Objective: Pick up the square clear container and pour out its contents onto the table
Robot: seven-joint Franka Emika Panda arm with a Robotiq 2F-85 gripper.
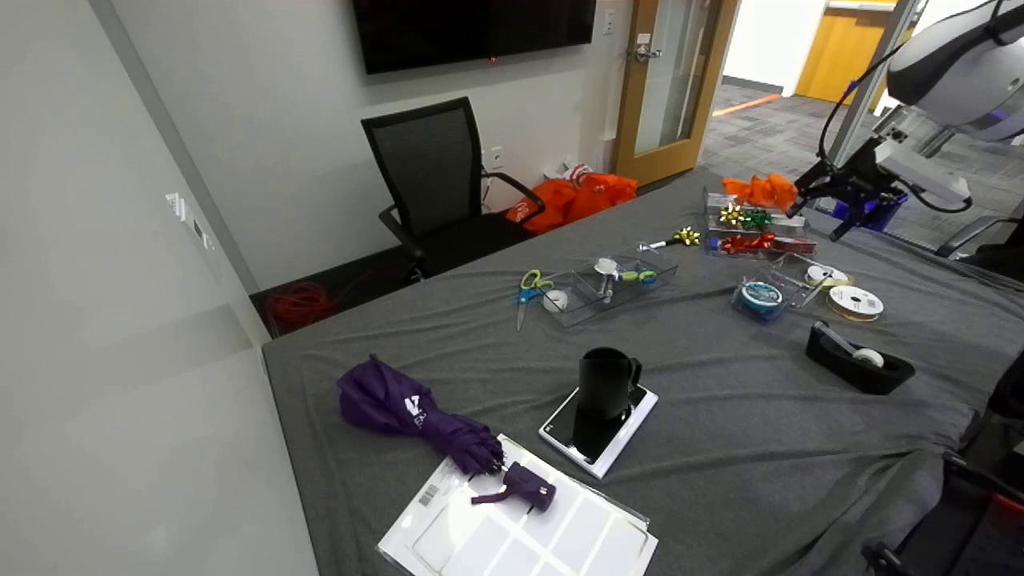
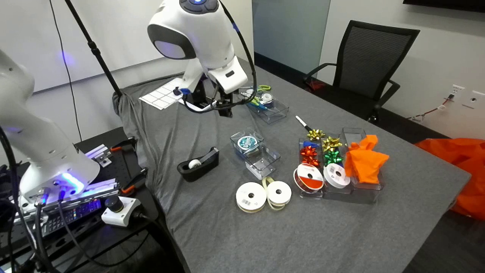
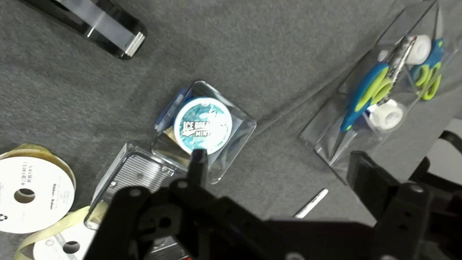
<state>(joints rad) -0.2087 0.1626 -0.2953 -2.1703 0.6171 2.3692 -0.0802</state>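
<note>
i saw the jaws apart; straddling one wall of the box (image 3: 230,151), clear of the tin (image 3: 203,125), seemed wisest.

Cloth-covered grey table (image 2: 322,231): tape dispenser (image 2: 202,167), square clear container (image 3: 240,133), ribbon spools (image 2: 244,197), black-and-white tray (image 1: 586,445).

From opposite ends, both exterior views overlook the table (image 2: 322,227) — the wrist view, closer, peers down past the claw (image 3: 278,159).
</note>
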